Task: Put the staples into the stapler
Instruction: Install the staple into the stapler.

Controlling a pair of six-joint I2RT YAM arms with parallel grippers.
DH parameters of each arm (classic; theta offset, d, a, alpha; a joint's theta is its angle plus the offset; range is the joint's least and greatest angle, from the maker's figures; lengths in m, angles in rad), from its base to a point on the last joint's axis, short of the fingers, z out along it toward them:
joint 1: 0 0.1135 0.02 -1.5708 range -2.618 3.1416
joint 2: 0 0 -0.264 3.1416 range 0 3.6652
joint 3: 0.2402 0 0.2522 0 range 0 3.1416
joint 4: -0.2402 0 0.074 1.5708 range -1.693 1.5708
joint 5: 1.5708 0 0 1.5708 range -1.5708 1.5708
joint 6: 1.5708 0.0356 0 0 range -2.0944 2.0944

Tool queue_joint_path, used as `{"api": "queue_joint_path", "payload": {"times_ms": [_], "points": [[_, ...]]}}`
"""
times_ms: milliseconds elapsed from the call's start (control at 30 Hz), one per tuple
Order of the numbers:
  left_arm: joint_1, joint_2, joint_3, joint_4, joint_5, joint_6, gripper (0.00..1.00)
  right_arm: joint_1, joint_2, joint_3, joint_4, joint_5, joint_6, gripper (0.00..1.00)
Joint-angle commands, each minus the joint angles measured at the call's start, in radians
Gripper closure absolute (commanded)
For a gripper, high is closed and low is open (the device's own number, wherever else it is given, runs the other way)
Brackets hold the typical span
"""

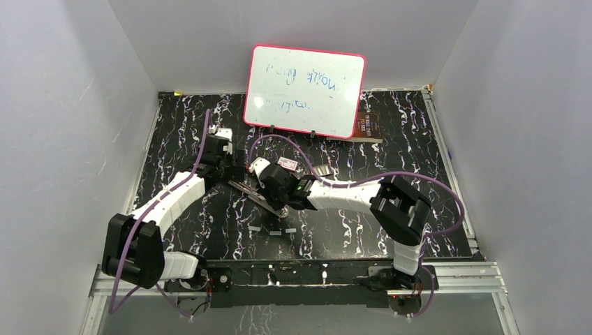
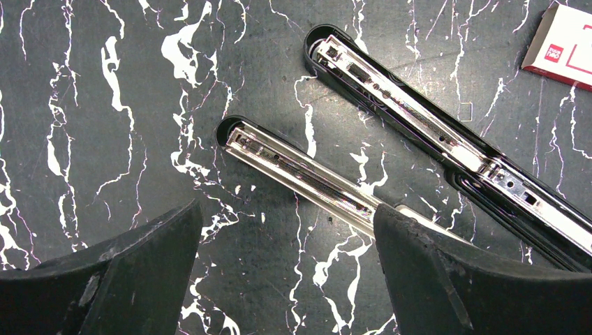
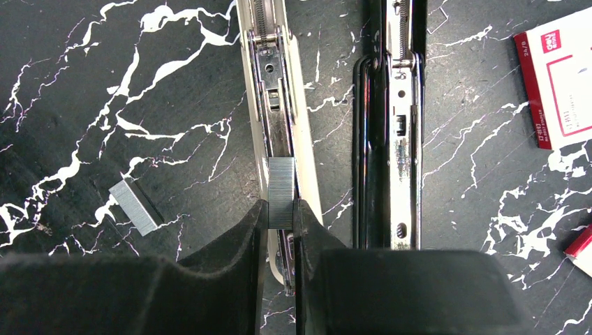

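Black worktop with white marble veins all over, boxed in by plain white walls on three sides. At the back leans a whiteboard with a pink rim. The scribbles on it are too faint to read, and something brown pokes out behind its right corner.

Clutter-wise: a small white box with a red label sits just off to the side of the staplers, not touching them. A loose strip lies on the other side, well apart, and two small silvery bits lie nearer the arm bases. A red edge shows in the corner of the right wrist view, no idea what it is. Purple cables loop off both arms.

Two staplers, one cream and one black, lie folded wide open mid-worktop between the arms, both flat side by side with the shiny rails facing up. Right jaws are pinched on a short strip of staples, holding it lined up along the rail of the cream one. Can't tell if it's touching or just above. Left jaws are spread wide with nothing in them, hovering by the far tips of both staplers.
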Motion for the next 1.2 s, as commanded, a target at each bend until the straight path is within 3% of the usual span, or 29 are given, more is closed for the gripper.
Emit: {"api": "queue_joint_path", "payload": {"times_ms": [0,633,1167], "points": [[-0.005,-0.038,-0.01,-0.008,-0.008,0.009,0.09,-0.004,0.002,0.04,-0.066,0.0,-0.009,1.0],[-0.005,-0.038,-0.011,-0.007,-0.008,0.011,0.09,-0.004,0.019,0.062,-0.124,-0.039,-0.037,1.0],[-0.005,-0.043,-0.011,-0.01,-0.011,0.011,0.09,-0.01,0.084,0.179,-0.233,-0.054,-0.055,1.0]]}}
